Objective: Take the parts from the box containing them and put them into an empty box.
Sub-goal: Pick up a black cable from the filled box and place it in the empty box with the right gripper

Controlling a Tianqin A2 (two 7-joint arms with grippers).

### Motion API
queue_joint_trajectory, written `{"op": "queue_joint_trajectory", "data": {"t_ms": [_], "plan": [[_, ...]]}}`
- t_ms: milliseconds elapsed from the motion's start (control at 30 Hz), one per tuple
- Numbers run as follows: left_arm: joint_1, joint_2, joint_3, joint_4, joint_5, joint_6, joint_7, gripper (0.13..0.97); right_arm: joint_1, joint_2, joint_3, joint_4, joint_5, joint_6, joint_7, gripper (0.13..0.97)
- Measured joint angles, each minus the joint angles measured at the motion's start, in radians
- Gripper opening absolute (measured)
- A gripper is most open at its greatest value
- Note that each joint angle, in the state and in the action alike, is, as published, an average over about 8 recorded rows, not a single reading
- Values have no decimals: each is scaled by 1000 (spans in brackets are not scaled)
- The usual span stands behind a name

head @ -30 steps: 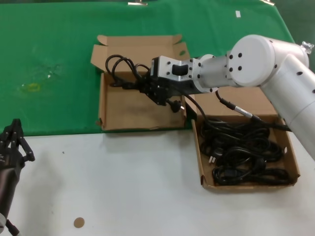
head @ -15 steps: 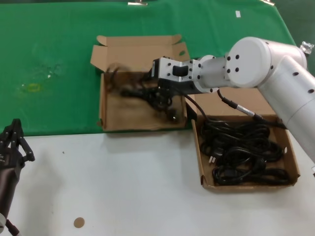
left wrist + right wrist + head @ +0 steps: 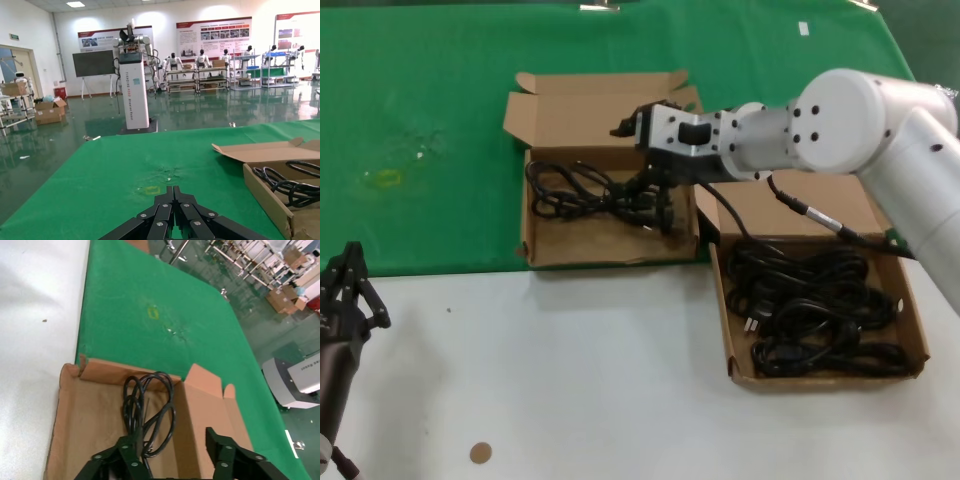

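The right-hand cardboard box (image 3: 733,345) holds several black power cords (image 3: 815,300). The left-hand box (image 3: 527,222) on the green cloth holds one loosely coiled cord (image 3: 588,192), lying free on its floor. My right gripper (image 3: 638,160) hangs open just above that box's right half and holds nothing. In the right wrist view the cord (image 3: 150,410) lies on the box floor (image 3: 85,415) under my open right gripper (image 3: 169,437), with one finger (image 3: 125,447) over it. My left gripper (image 3: 350,275) is parked at the near left, and the left wrist view shows it shut (image 3: 174,189).
The left box's lid (image 3: 595,95) stands open at its far side. The robot's own black cable (image 3: 800,215) runs from the right arm over the right box. A green cloth (image 3: 420,120) covers the far table and white tabletop (image 3: 570,370) the near part. A small brown disc (image 3: 480,452) lies near the front.
My right gripper held the cord over the left box, then opened. The cord dropped and now lies in the box, with the gripper a little higher and farther back.
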Motion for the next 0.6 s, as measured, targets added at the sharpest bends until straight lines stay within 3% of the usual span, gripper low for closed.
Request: {"op": "queue_joint_trajectory", "data": {"t_ms": [100, 333, 600], "plan": [[0, 0, 0, 0, 0, 0, 0, 152, -9, 18, 10, 44, -1, -9, 20, 386], [0, 0, 0, 0, 0, 0, 0, 152, -33, 53, 28, 132, -2, -24, 54, 566], [0, 0, 0, 0, 0, 0, 0, 171, -47, 56, 36, 146, 6, -16, 56, 739]]}}
